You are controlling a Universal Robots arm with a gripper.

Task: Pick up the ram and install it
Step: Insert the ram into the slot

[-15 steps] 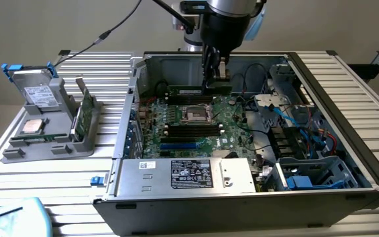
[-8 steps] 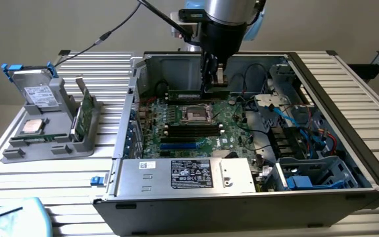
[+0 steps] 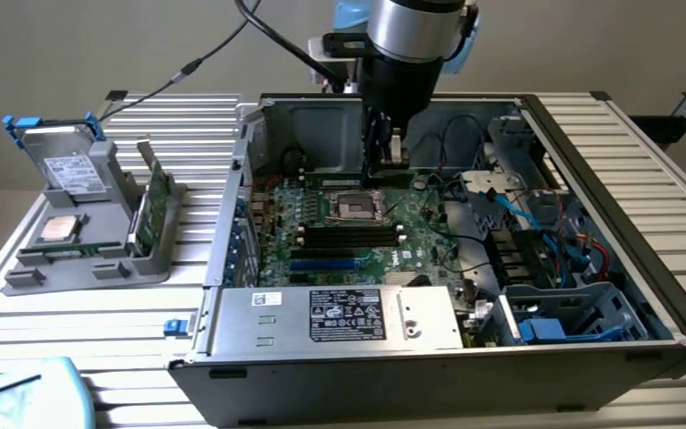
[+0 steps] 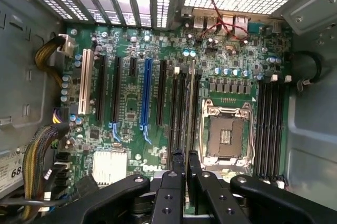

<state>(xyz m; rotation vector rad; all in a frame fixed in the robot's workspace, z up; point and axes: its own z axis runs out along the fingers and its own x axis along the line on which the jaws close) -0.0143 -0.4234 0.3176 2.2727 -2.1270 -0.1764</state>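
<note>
**Ram in the gripper's hold above the motherboard**

Exterior view: An open computer case [image 3: 593, 179] lies on a slatted table [image 3: 81, 349], taking up the side toward the exterior view's right. The arm reaches down into the case. The gripper [image 3: 388, 170] hangs over the motherboard [image 3: 367, 246], just on the near side of the CPU socket [image 3: 352, 206]. Its jaws stand narrow, pinching the ram [image 3: 397, 147], which is upright with a pale patch showing between them. Whether the ram touches the board cannot be told. Near the table's edge on the exterior view's left, a grey holder [image 3: 81, 246] carries a broader green card [image 3: 153, 210] on edge. The power supply [image 3: 343, 317] sits at the case's near wall.

Wrist view: The fingers [image 4: 178, 163] lie close together, clamped on the ram [image 4: 190, 103], seen edge-on as a thin strip. It runs along the long black slots [image 4: 179, 108], which lie between the CPU socket [image 4: 226, 134] and a blue slot [image 4: 146, 98].
</note>
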